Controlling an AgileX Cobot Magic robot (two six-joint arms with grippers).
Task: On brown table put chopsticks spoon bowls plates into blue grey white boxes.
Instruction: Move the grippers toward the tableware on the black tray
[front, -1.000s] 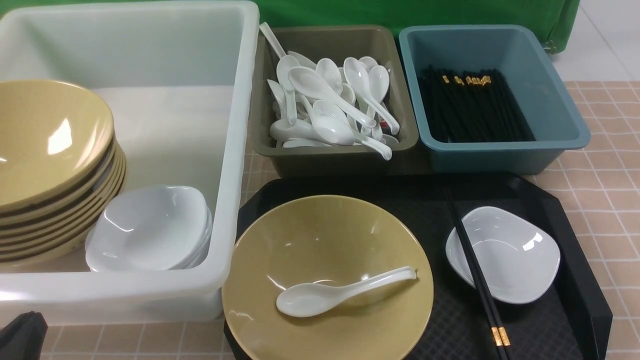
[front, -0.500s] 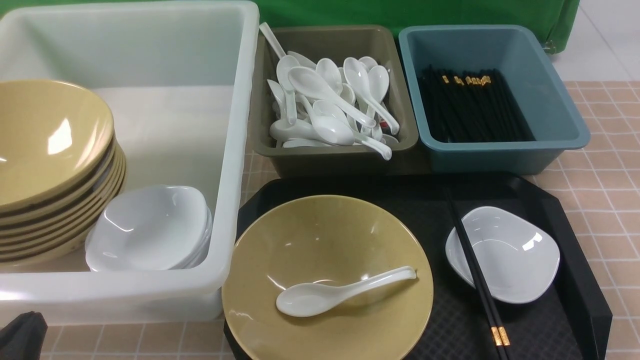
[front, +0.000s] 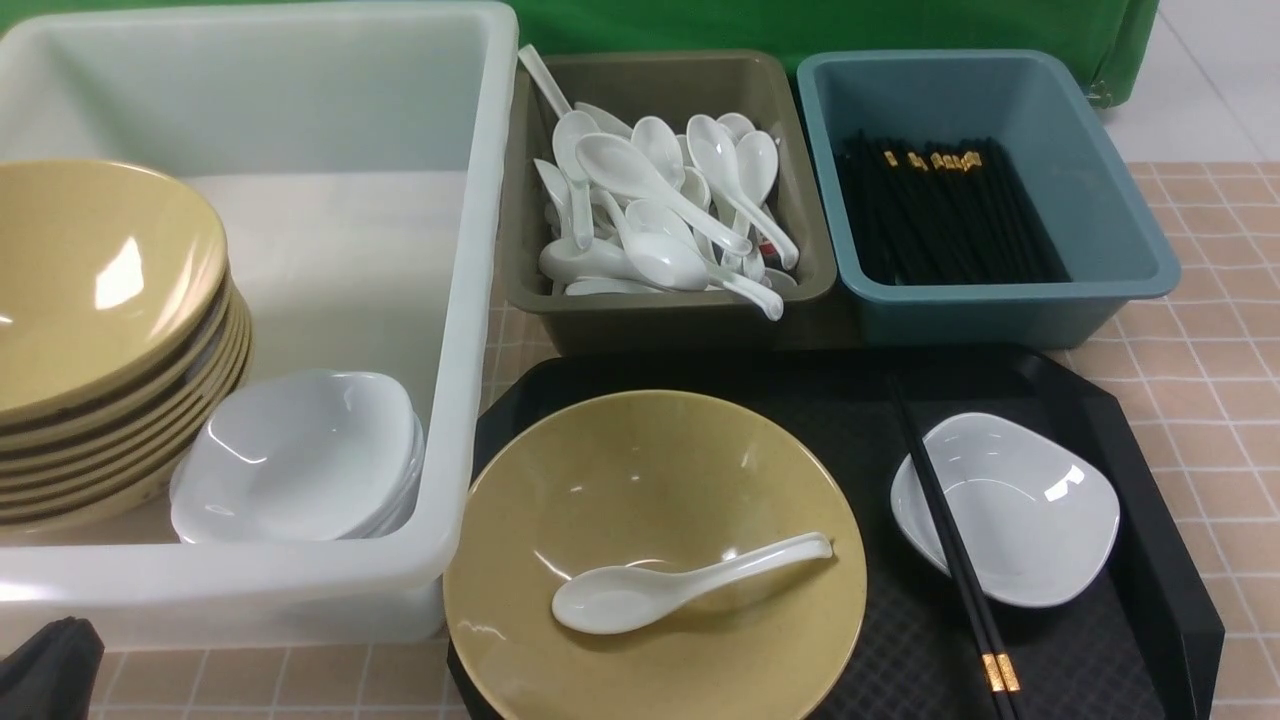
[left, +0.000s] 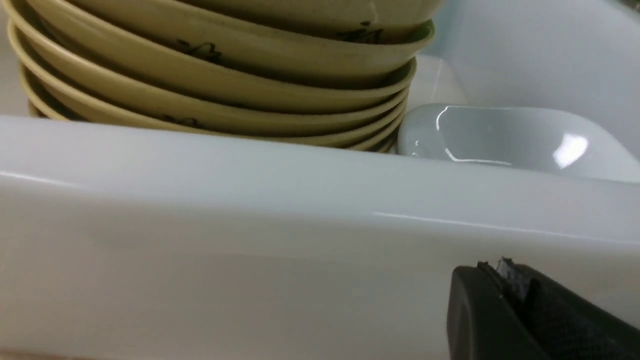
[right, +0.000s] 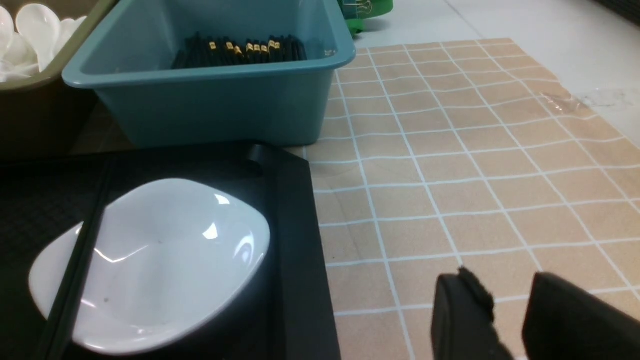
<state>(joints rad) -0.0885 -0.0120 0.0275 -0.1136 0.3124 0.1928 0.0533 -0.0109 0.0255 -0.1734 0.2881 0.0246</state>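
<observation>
On the black tray (front: 1150, 480) a mustard-yellow bowl (front: 650, 460) holds a white spoon (front: 680, 585). Beside it black chopsticks (front: 950, 545) lie across a white plate (front: 1020, 510). The white box (front: 480, 300) holds stacked bowls (front: 90, 300) and plates (front: 300, 455). The grey box (front: 660, 325) holds spoons, the blue box (front: 1000, 310) chopsticks. My left gripper (left: 502, 267) is shut and empty, close to the white box's outer wall (left: 250, 225). My right gripper (right: 505, 280) is open and empty over the brown table (right: 450, 150), beside the tray (right: 295, 240) and plate (right: 160, 260).
The grey and blue boxes stand just behind the tray, the white box to its left. A green cloth (front: 800, 25) hangs at the back. Bare tiled table lies right of the tray (front: 1220, 380). Only a dark tip of my left gripper (front: 45, 670) shows in the front view.
The left gripper's tip at the bottom left corner of the front view has crept slightly up and right. Nothing else has moved.
</observation>
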